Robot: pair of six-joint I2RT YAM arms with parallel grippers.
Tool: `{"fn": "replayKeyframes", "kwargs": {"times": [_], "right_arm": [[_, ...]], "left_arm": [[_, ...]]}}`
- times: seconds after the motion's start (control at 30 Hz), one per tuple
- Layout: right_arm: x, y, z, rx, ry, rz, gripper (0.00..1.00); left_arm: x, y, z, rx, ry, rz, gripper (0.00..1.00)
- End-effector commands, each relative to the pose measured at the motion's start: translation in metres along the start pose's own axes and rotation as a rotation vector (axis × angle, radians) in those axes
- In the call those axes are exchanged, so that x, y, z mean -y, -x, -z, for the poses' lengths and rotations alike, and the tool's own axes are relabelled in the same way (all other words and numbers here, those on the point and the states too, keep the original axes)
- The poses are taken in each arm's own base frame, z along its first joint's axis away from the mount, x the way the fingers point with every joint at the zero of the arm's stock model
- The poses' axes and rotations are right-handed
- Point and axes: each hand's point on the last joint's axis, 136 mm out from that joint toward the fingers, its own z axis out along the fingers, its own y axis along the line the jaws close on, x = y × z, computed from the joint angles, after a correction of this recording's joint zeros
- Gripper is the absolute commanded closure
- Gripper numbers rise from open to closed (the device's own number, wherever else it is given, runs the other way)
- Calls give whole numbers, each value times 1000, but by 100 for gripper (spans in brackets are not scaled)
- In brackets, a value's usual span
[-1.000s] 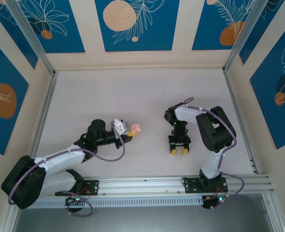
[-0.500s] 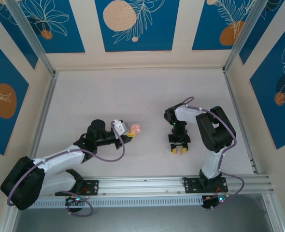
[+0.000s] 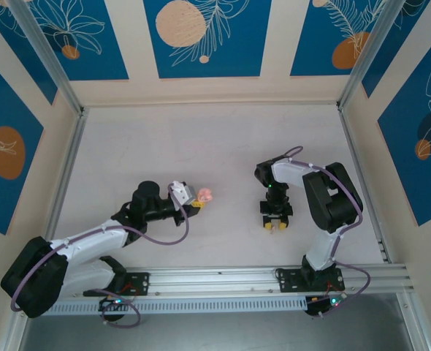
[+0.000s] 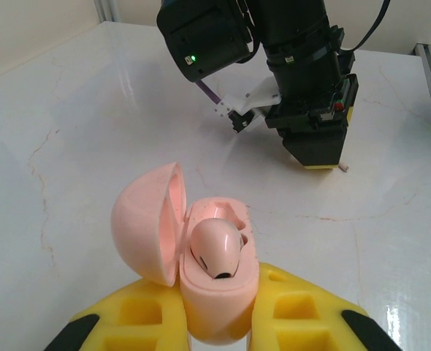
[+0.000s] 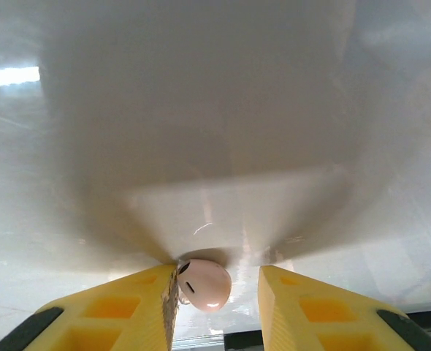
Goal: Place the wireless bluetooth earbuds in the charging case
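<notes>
- Pink bud (image 5: 203,284) sits between the yellow fingers of the right end effector (image 5: 217,272), low over the surface (image 3: 201,139). It touches one pad and a clear gap separates it from the other, so the jaws stand released around it, not clamped.
- Closing off-centre like this could squirt the smooth, round bud sideways. A lift on one-pad contact would likely drop it.
- A little farther off, well apart to the left, the left end effector (image 4: 223,311) is clenched on the pink case (image 4: 146,223). The lid is open and a seated bud (image 4: 215,248) rests in one well. A free well seems to lie just behind it.
- The lid is swung aside, clear of the wells, and leaves the top open for an incoming bud. A hard push might twist the case in its grip or knock out the seated bud.
- The surface is pale, glossy and faintly veined like marble, and a slipped bud would probably skid on it.
- Beyond, cream walls carry blue panels (image 3: 201,36) with orange discs and white leaf outlines, framed by aluminium posts.
</notes>
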Motion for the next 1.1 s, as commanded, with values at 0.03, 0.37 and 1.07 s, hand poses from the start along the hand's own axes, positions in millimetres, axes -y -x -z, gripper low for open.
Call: {"fn": "replayKeyframes", "kwargs": {"times": [0.03,0.37,1.07], "right_arm": [[-6,-10,-3,-32,61,-29,65],[-12,-2,-1,17,104,-12,74],[-51,15,76,482,165,218,78]], "left_arm": [[6,7,0,15,-15,-26,86],[5,7,-1,14,-18,-27,86],[14,-10,-34,52,-115,119,87]]}}
